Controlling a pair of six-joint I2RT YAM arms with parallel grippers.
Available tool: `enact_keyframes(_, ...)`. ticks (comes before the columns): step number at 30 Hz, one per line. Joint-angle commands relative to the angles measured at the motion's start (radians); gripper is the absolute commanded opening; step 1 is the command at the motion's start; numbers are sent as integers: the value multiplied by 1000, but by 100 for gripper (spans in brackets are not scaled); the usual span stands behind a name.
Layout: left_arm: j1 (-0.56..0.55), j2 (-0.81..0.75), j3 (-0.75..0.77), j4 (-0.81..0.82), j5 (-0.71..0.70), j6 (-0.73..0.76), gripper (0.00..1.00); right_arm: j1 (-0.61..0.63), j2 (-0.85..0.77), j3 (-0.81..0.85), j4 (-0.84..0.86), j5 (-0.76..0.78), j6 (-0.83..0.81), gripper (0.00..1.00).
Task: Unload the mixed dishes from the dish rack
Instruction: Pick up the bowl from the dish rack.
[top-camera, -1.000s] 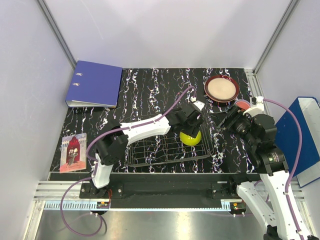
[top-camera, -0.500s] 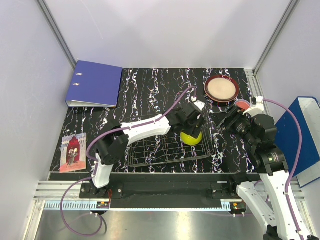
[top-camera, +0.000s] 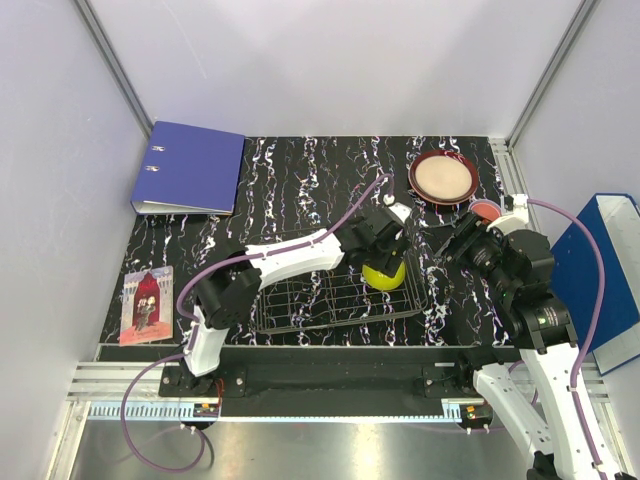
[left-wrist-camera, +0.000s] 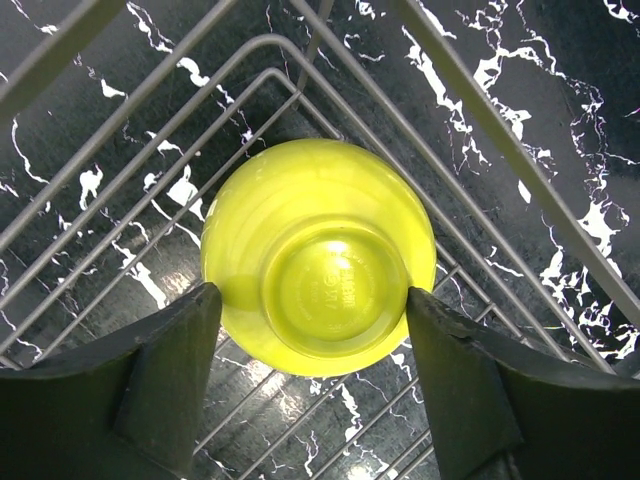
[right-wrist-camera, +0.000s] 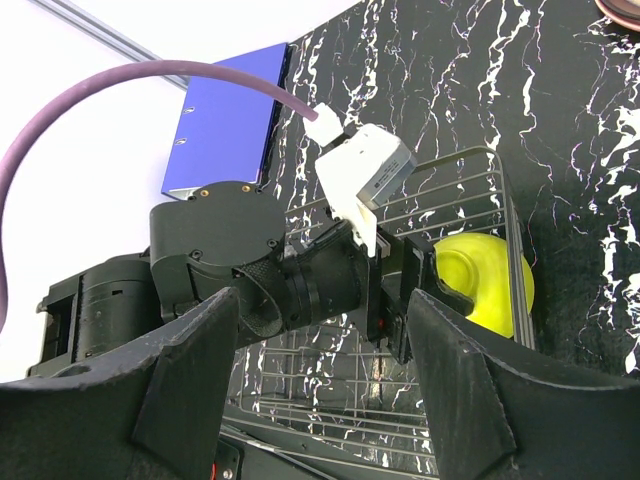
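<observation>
Reaching for the only dish seen in the thin wire dish rack (top-camera: 300, 300).
Left gripper (left-wrist-camera: 310, 300) spread around the upside-down yellow-green bowl (left-wrist-camera: 318, 200) in the rack's corner, not squeezing. Right gripper (right-wrist-camera: 322, 300) spread wide, holding nothing. Round red-rimmed beige plate (top-camera: 443, 178) and small pink cup (top-camera: 484, 210) already sit outside.

Robotics lab test cell. Plain pale walls (top-camera: 330, 60) box in table; aluminium profile struts (top-camera: 105, 50) at 11 and 1 o'clock. Left arm (top-camera: 290, 255) and right arm (top-camera: 530, 310) bolted to metal rail (top-camera: 330, 375) at 6 o'clock, purple cable (top-camera: 135, 420) looping loose. Marbled black mat (top-camera: 300, 170) as worktop; dish rack (top-camera: 310, 300) at centre, blue binder (top-camera: 190, 167) at 10 o'clock.
</observation>
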Motion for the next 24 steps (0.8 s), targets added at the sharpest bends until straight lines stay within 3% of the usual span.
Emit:
enact_keyframes(1,-5,12,28,12,-10,30,73,6,-6,11,9,23,-16,76)
enact_keyframes(9,-14,15,28,24,-10,52,69,6,-7,8,5,21,-16,76)
enact_keyframes(12,-17,24,26,30,-2,56,63,6,-7,8,5,23,-14,76)
enact_keyframes(15,-22,27,22,38,3,58,51,6,-6,6,4,24,-17,76)
enact_keyframes(16,-24,27,17,43,6,59,42,6,-6,6,4,24,-17,76)
enact_keyframes(22,-24,23,5,46,9,61,24,6,0,8,4,24,-17,76)
enact_keyframes(24,-24,20,2,46,9,64,13,8,-1,8,4,24,-17,76)
